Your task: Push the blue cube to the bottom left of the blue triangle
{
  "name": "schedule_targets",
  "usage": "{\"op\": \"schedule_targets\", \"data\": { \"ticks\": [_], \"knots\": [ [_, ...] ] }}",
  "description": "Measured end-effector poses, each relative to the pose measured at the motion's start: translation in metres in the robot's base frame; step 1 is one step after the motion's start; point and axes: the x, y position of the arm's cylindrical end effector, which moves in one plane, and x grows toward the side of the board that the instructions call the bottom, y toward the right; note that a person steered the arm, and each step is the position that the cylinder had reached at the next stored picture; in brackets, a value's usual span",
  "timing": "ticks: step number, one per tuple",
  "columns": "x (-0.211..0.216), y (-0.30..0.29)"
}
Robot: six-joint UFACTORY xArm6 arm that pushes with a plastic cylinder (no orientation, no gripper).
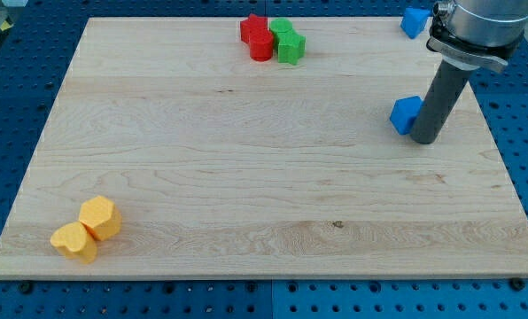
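Observation:
A blue block (406,113), which looks like the cube, sits on the wooden board (246,177) at the view's right. My tip (423,139) stands right against its right side, slightly below it. A second blue block (414,19), apparently the triangle, lies at the board's top right edge, well above the first one and partly beside the arm's housing. Their exact shapes are hard to make out.
Two red blocks (258,35) and two green blocks (287,41) cluster together at the top centre. Two yellow blocks (100,217) (74,241) touch each other at the bottom left corner. The board's right edge is close to my tip.

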Motion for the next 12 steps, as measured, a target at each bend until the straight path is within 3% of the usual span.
{"op": "schedule_targets", "data": {
  "ticks": [3, 4, 9, 11, 12],
  "knots": [
    [-0.008, -0.064],
    [-0.032, -0.064],
    [-0.033, 0.01],
    [0.007, 0.023],
    [0.007, 0.045]
  ]
}}
